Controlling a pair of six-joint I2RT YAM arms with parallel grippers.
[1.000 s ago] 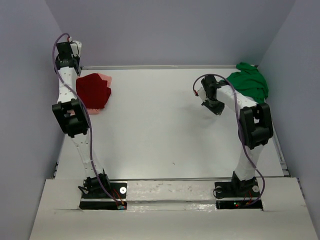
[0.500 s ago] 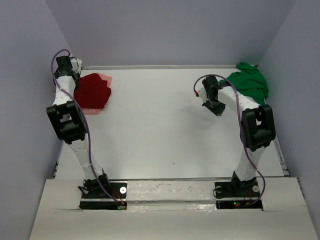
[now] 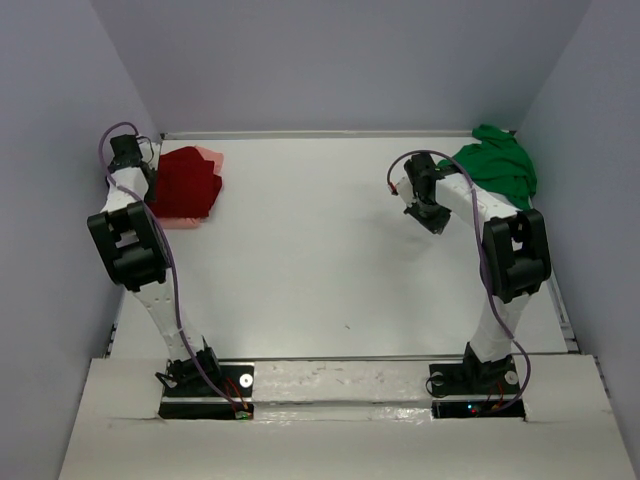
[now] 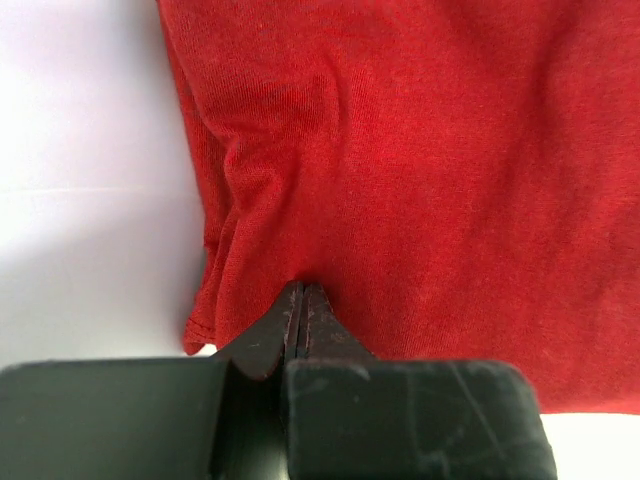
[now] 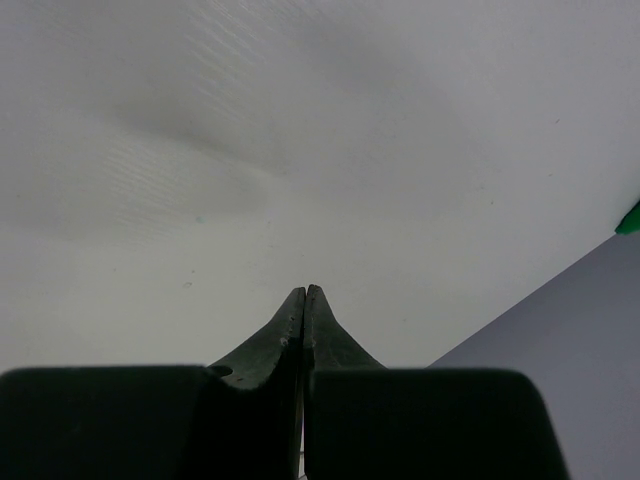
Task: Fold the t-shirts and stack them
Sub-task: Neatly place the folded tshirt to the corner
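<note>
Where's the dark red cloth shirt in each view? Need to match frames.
Top external: the dark red cloth shirt lies folded at the far left of the white table, with a salmon-pink shirt peeking out behind it.
Left wrist: it fills most of the frame.
Right wrist: not in it.
Shared landmark: the shut left gripper, tips at the shirt's left edge, ties the top and left wrist views.

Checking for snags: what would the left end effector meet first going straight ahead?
The dark red cloth t-shirt: the shut left end effector points at its wrinkled edge, tips right there, contact unclear.
</note>
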